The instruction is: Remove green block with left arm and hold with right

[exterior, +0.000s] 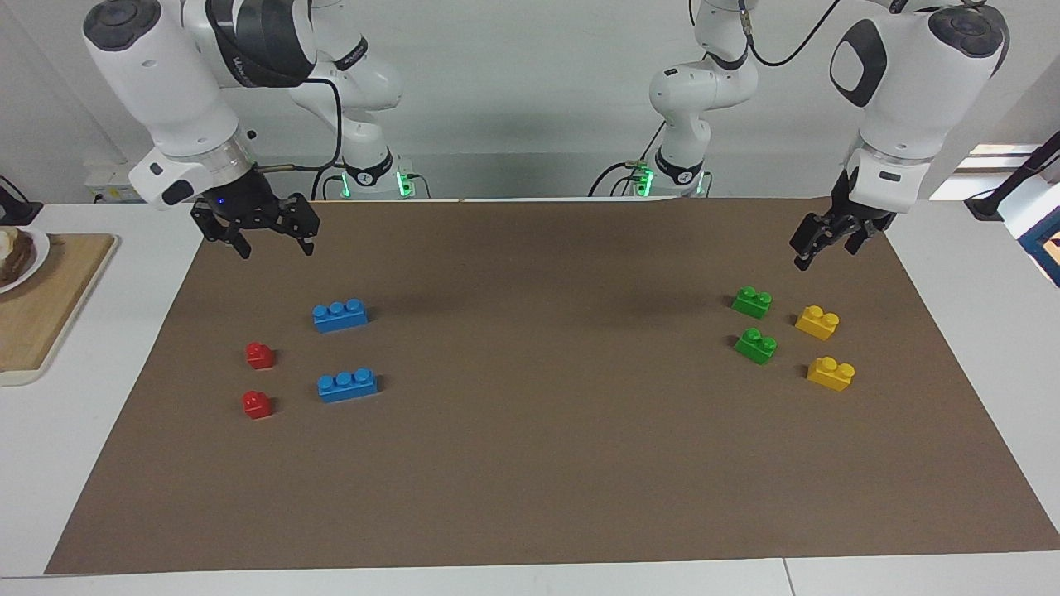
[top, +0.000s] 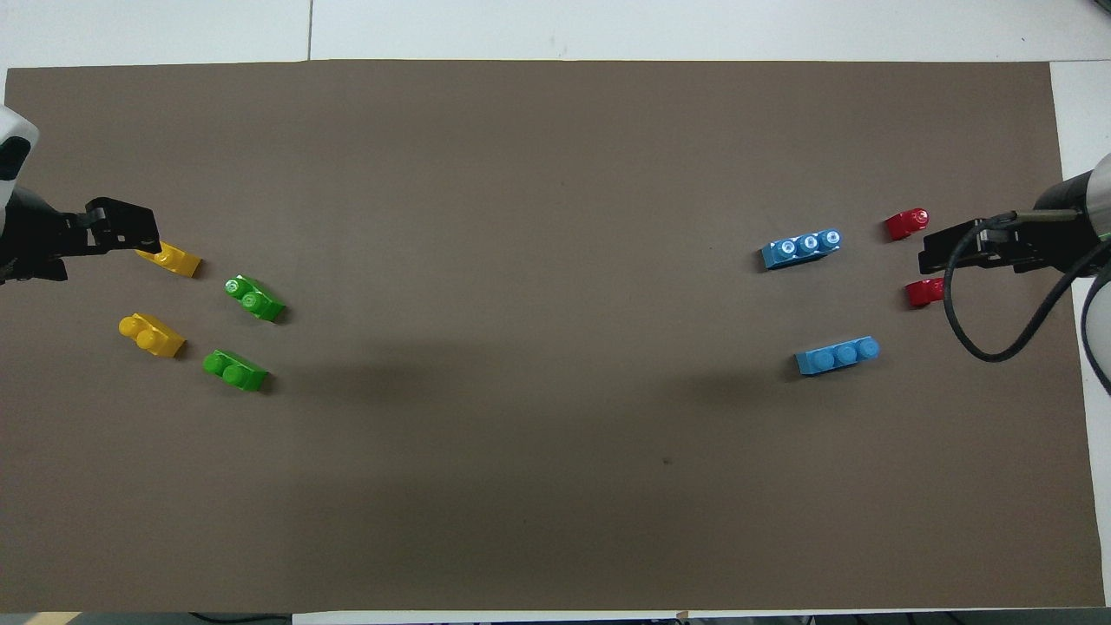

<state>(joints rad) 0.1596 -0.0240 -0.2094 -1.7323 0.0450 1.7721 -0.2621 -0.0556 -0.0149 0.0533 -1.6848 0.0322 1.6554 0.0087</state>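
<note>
Two green blocks lie on the brown mat toward the left arm's end. One green block is nearer to the robots, and the other green block is farther. My left gripper is open and empty. It hangs in the air over the mat by the yellow bricks, apart from both green blocks. My right gripper is open and empty. It hangs over the mat at the right arm's end, by the red bricks.
Two yellow bricks lie beside the green blocks; in the overhead view the left gripper covers part of one. Two blue bricks and two red bricks lie toward the right arm's end. A wooden board holds a plate off the mat.
</note>
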